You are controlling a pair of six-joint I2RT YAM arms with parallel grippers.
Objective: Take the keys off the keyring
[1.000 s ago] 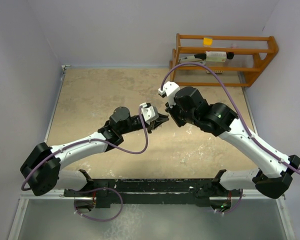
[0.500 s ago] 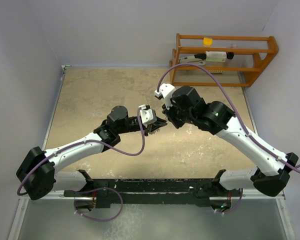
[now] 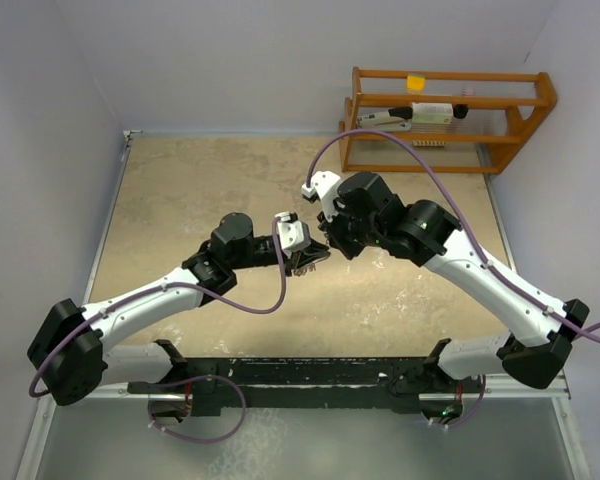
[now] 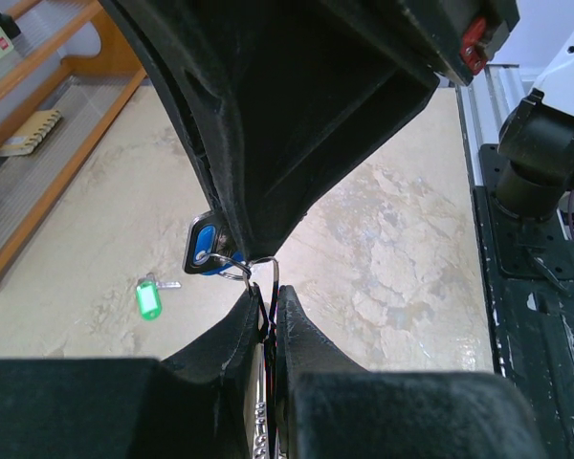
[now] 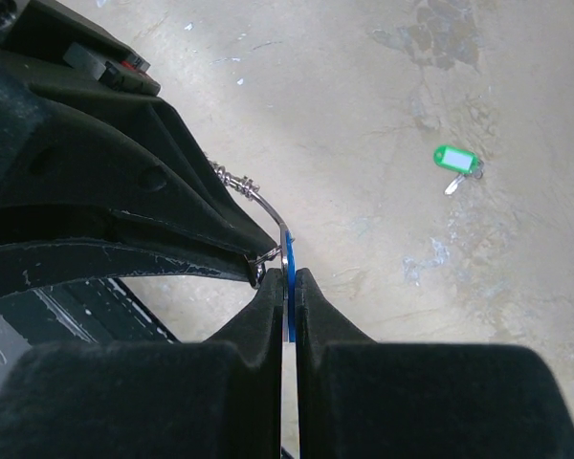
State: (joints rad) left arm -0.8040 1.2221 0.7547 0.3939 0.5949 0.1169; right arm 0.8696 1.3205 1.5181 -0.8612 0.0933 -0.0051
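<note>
My left gripper [image 4: 269, 296] is shut on the thin silver keyring [image 4: 259, 267], holding it above the table. My right gripper [image 5: 287, 275] is shut on the blue-headed key [image 5: 290, 271], which still hangs on the keyring [image 5: 266, 254]. In the left wrist view the blue key head [image 4: 207, 259] shows under the right fingers. The two grippers meet tip to tip in the top view, left gripper [image 3: 308, 258] and right gripper [image 3: 329, 246]. The green-headed key [image 4: 149, 299] lies loose on the table, also in the right wrist view [image 5: 454, 160]. Other keys are hidden.
A wooden rack [image 3: 450, 108] with small items stands at the back right, also in the left wrist view [image 4: 48, 134]. The black mounting frame [image 3: 310, 375] runs along the near edge. Walls close in the table on the left and back.
The two grippers were already close together and have stayed so. The right gripper moved left and stayed shut on the blue key at the left gripper's tips; the left arm shifted slightly nearer.
</note>
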